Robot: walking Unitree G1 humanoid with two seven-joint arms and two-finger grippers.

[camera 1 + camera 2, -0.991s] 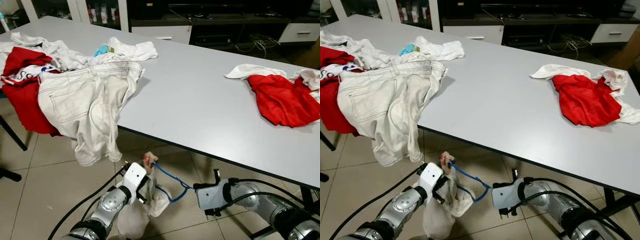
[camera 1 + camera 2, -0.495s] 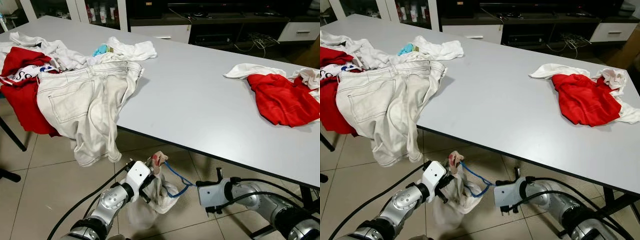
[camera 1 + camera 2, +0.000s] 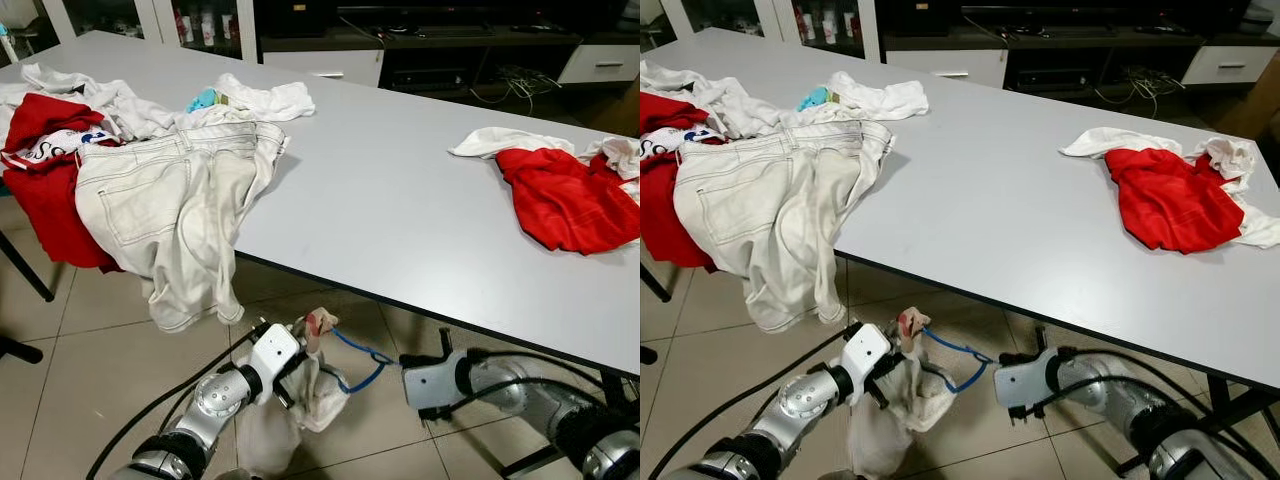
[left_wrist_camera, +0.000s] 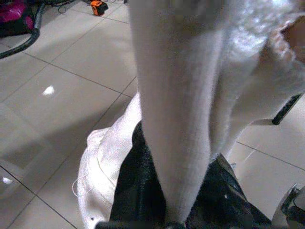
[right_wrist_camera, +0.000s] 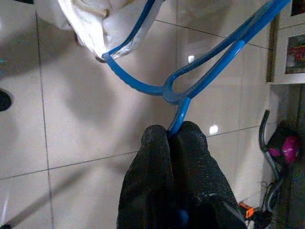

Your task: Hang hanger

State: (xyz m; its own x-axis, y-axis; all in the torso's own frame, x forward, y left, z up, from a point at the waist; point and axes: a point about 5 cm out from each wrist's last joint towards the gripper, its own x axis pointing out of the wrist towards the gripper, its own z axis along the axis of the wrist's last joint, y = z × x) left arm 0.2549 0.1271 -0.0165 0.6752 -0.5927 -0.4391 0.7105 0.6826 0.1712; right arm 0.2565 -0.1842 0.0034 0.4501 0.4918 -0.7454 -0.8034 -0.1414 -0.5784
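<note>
Blue plastic hanger [image 3: 355, 362] hangs below the grey table [image 3: 400, 210] edge, over the tiled floor. Right gripper [image 5: 174, 136] clenches its hook. Left gripper [image 3: 300, 350] grasps the white cloth garment [image 3: 300, 400] threaded on the hanger's arm.

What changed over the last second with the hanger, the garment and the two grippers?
The left gripper drew the white garment a little higher and slightly rightward; the right gripper shifted slightly right, staying shut on the blue hanger by its hook. The clothes on the table stayed put.
</note>
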